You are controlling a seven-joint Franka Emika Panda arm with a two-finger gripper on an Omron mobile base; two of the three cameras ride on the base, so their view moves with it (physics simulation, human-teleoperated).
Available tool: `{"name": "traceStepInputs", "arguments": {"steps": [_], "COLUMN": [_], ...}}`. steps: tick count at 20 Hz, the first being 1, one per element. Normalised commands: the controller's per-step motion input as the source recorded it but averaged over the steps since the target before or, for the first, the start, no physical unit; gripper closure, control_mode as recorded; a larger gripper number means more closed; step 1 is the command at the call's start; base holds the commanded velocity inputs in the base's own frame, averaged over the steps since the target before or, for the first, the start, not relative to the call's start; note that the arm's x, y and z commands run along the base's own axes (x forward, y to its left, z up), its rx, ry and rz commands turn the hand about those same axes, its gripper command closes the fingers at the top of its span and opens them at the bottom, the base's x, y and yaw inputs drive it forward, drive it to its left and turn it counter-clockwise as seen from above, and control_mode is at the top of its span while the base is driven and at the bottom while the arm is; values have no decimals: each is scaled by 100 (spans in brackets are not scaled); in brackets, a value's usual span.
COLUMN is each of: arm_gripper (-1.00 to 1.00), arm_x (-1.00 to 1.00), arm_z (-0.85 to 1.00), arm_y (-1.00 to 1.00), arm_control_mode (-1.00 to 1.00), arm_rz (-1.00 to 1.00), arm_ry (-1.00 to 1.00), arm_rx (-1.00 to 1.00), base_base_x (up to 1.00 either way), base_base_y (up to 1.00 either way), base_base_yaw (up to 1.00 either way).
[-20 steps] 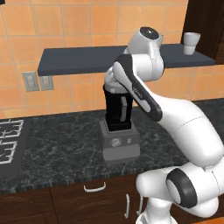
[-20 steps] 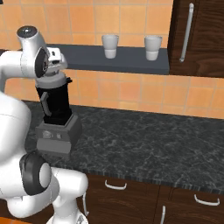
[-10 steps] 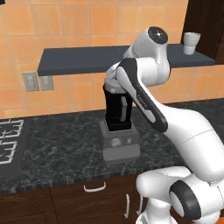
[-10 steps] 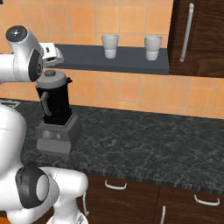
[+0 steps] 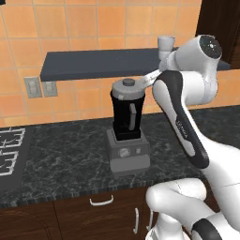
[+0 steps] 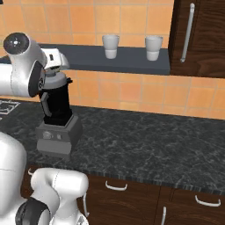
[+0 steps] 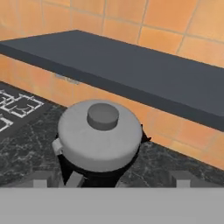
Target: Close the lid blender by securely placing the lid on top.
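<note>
Grey, the lid (image 7: 99, 133) sits flat across the rim of the black jar, its raised cap centred and facing up; from the hand view it covers the opening all round, with no gap visible on the near side. The blender (image 5: 127, 134) stands upright on its boxy base on the dark speckled surface (image 6: 145, 145), under the slate shelf (image 5: 93, 63) and close to the tiled wall, its dial facing out toward the cabinet fronts. That upright, squared stance is what lets the lid rest level without help.

The jaws are spread wide and hold nothing; the hand view looks down on the lid from above and a little to one side, with clear air between the hand and the cap. In the left base view the arm's white wrist hangs beside the jar top, near the shelf edge, touching neither.

Judging from how things lie, the lid is placed and the task looks all but done. Whether it is pressed fully home cannot be told; its far edge is hidden.

Two white cups (image 6: 110, 46) stand on the shelf, well apart from the blender.
</note>
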Motion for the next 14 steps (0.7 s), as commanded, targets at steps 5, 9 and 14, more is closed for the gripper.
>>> {"name": "traceStepInputs", "arguments": {"steps": [5, 9, 14], "arm_gripper": [-100, -100, -100], "arm_x": [-54, -38, -18], "arm_z": [-48, -65, -49], "arm_y": [-87, -77, -60], "arm_control_mode": [-100, -100, -100], "arm_rz": [0, 0, 0], "arm_ry": [0, 0, 0], "arm_rx": [9, 6, 3], "base_base_x": [0, 0, 0], "base_base_y": [0, 0, 0], "base_base_yaw": [0, 0, 0]}}
